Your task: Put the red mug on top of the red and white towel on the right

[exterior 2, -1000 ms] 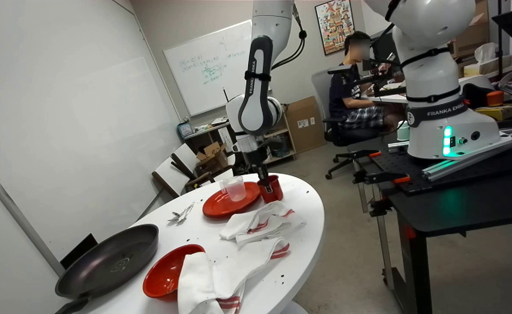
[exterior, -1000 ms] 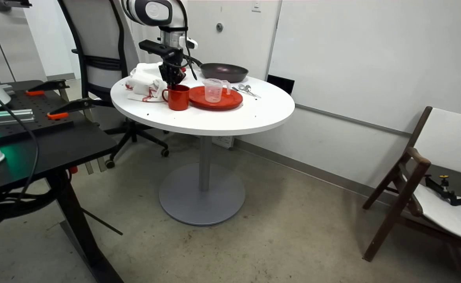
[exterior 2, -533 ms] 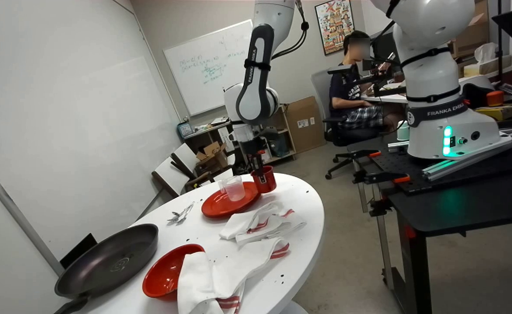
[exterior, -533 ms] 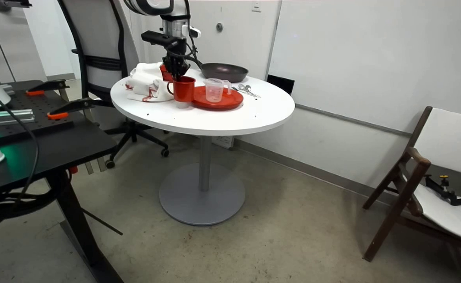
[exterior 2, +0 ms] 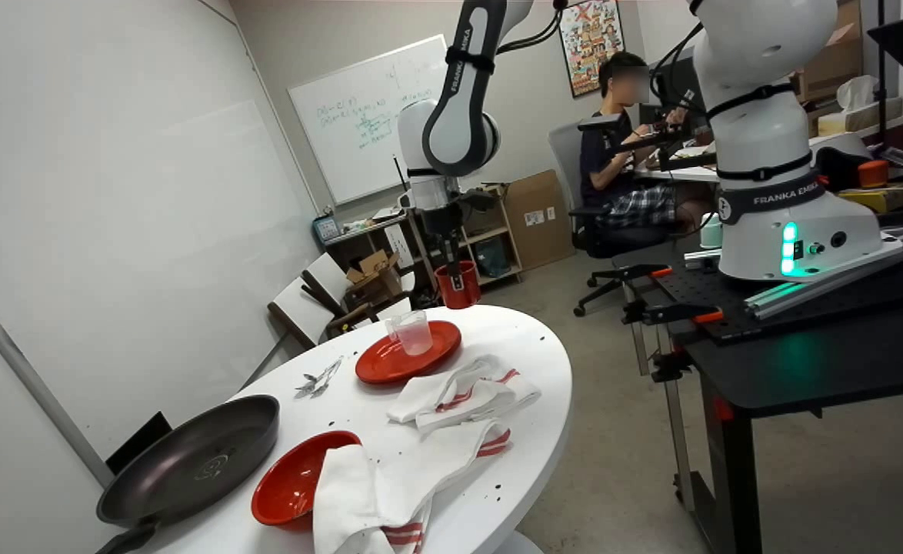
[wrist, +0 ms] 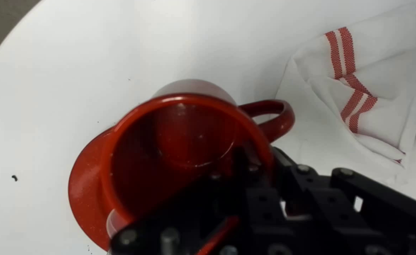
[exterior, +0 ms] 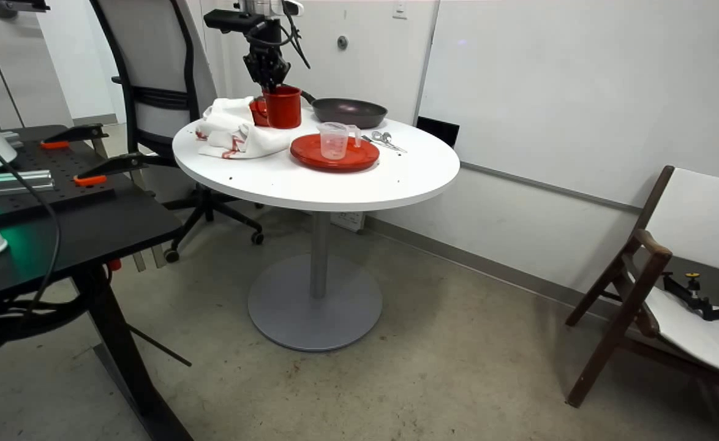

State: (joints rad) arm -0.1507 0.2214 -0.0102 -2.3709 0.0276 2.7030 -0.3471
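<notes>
The red mug point(exterior: 285, 110) hangs upright in the air above the white table; it also shows in an exterior view point(exterior 2: 470, 297) and the wrist view point(wrist: 190, 134). My gripper point(exterior: 272, 90) is shut on the mug's wall, one finger inside and one outside, as the wrist view point(wrist: 266, 163) shows. The mug's handle point(wrist: 282, 120) points toward a towel. Two crumpled white towels with red stripes lie on the table: one nearer the plate point(exterior 2: 474, 392), one partly over a red bowl point(exterior 2: 413, 481). The nearer one shows in the wrist view point(wrist: 371, 81), to the right of the mug.
A red plate point(exterior 2: 374, 365) bears a clear measuring cup point(exterior 2: 413, 336). A red bowl point(exterior 2: 286, 492), a black frying pan point(exterior 2: 190, 469) and metal utensils point(exterior 2: 319, 378) stand on the round white table point(exterior: 323, 190). An office chair point(exterior: 157, 67) stands behind.
My gripper has risen from the table with the red mug in its grip, clear of the tabletop and away from the plate's side. The towels, plate and cup look unmoved.
</notes>
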